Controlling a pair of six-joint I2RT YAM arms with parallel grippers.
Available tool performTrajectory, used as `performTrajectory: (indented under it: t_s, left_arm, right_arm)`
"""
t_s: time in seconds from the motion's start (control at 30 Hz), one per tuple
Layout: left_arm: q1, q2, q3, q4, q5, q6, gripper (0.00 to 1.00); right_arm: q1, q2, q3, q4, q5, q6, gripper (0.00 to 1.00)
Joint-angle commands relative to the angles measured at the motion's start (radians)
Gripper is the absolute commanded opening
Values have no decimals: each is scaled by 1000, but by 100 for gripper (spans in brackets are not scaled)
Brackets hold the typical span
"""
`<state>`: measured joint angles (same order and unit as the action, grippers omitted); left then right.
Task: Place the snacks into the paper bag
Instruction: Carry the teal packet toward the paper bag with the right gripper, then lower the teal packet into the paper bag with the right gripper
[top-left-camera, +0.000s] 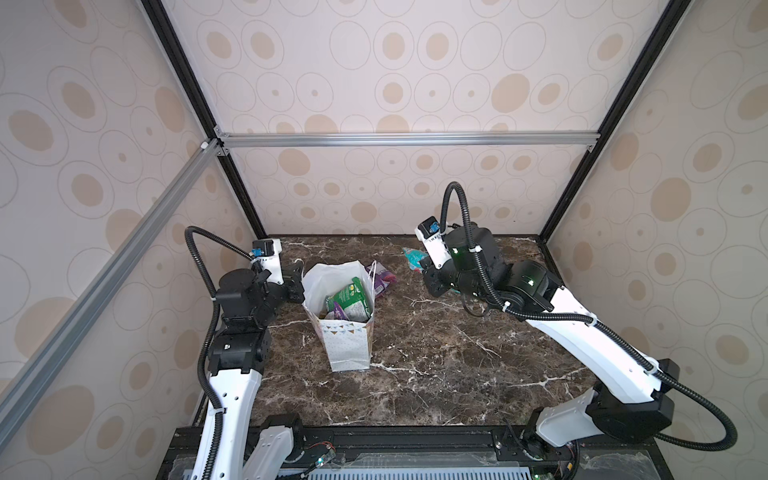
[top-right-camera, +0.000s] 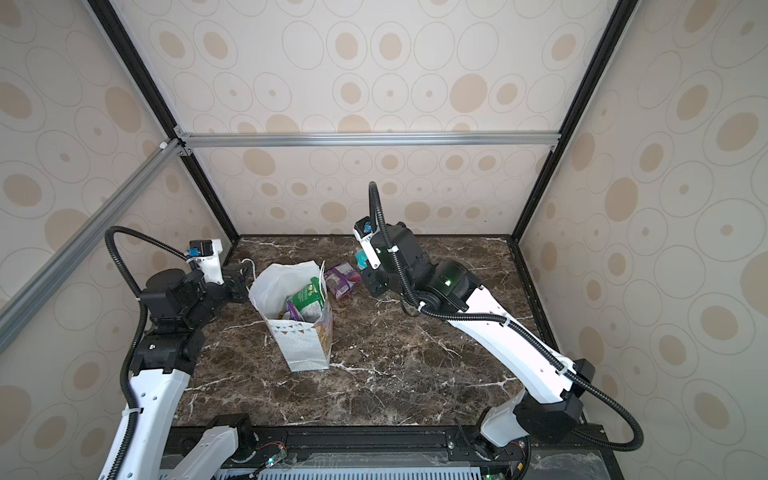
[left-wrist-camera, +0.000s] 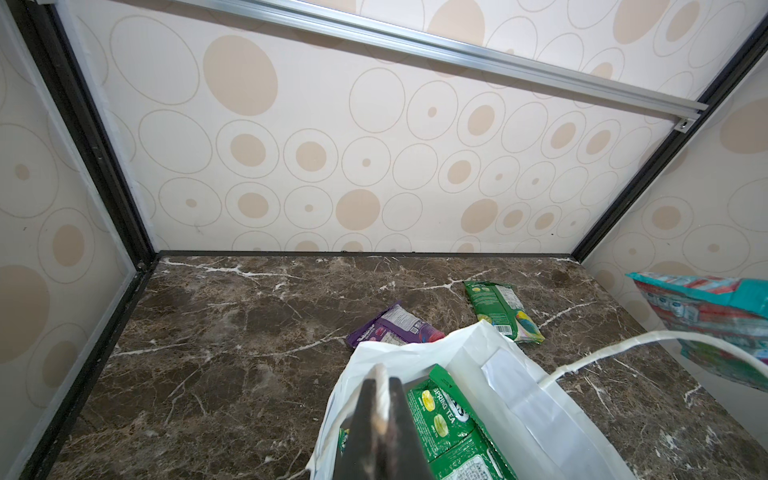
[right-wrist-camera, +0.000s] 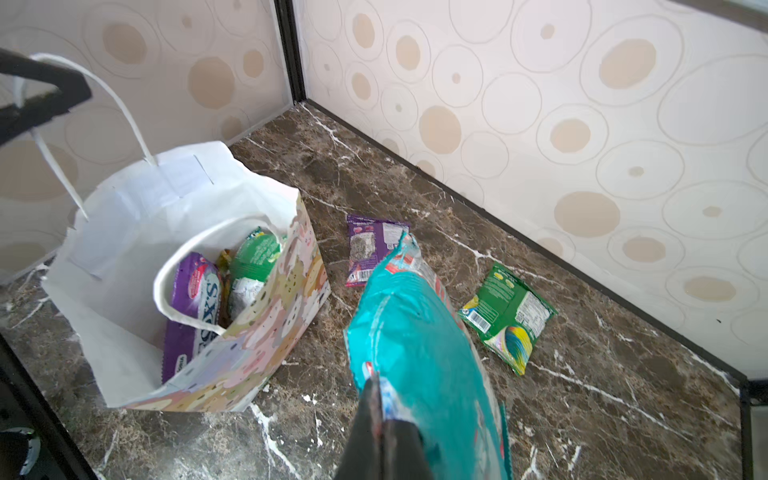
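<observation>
Teal packet (right-wrist-camera: 415, 353) was held pinched in the closed jaws of the right gripper (right-wrist-camera: 380, 395), raised beside the upright paper bag (top-left-camera: 347, 345). The bag's cord handle (right-wrist-camera: 128, 124) was clamped by the left gripper (left-wrist-camera: 380, 390); 1 purple packet (right-wrist-camera: 372, 249) and 1 green packet (right-wrist-camera: 507, 316) were seen on the marble table (right-wrist-camera: 415, 187)

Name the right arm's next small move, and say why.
Probably carry the glossy teal plastic packet sideways over the mouth of the white paper gift bag. The right gripper pinches it aloft beside the bag, and the left gripper holds the white cord handle, so the mouth stands open.
</observation>
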<state>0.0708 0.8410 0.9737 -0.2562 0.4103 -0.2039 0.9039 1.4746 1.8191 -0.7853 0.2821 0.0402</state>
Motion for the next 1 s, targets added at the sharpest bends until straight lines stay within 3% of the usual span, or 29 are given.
performTrajectory:
  t_s: [0.0,0.5,0.97]
  left_arm:
    - [9,-14,13,11,11,5,0]
    - [9,-17,13,8,15,7,0]
    - [9,-16,11,11,21,5,0]
  right_arm:
    - [35,10,78,45,48,-50,0]
    - [92,169,338,45,5,-89,0]
    - [199,373,687,45,-24,-147,0]
